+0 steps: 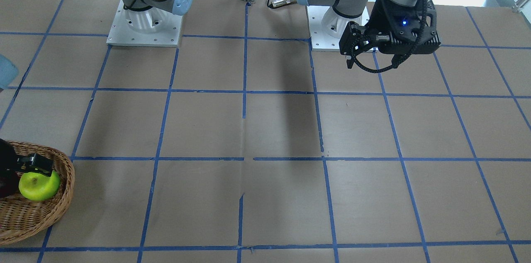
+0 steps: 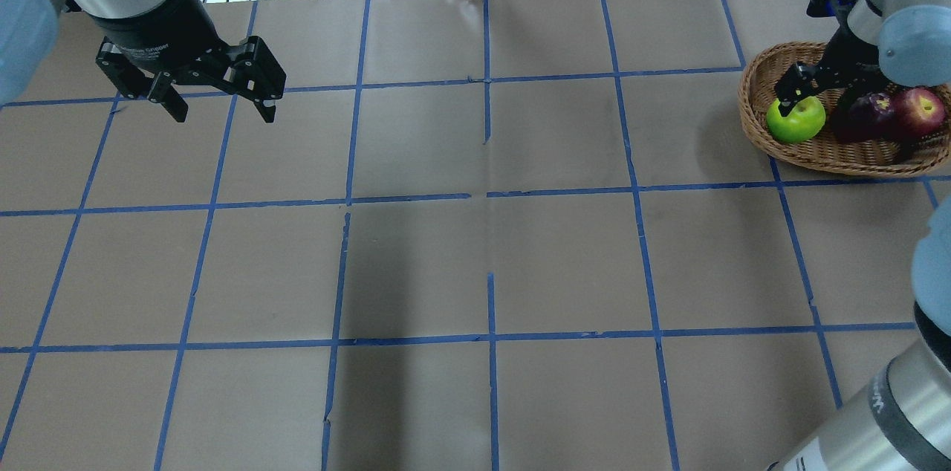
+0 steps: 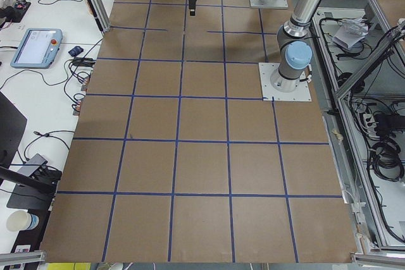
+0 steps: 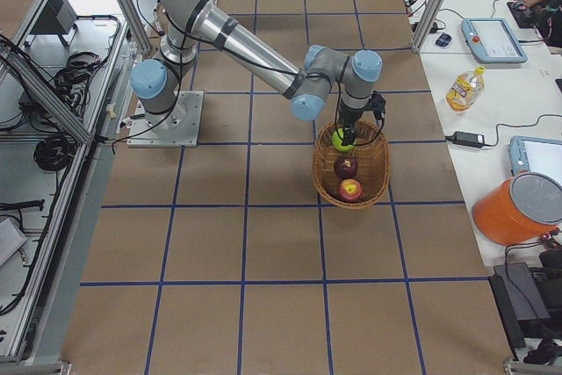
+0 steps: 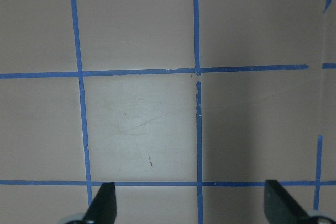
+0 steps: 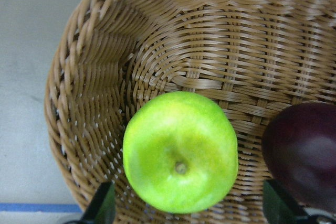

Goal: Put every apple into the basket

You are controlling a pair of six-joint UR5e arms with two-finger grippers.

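brown paper ruled into squares by blue tape covers the table, matte and flat. at far left in the overhead view the left hand hangs above bare paper, its jaws spread wide and holding nothing. at far right the right hand hovers over the basket, fingers apart above the green apple without touching it. all three apples lie inside: the green one near the rim, then the maroon apple touching the red apple. the likely risk is in the withdrawal: a finger clipping the smooth, round green apple could roll it up the sloped wall, or a fingertip catching the ridged, open wicker weave could drag the light basket. the glossy skins offer little friction.
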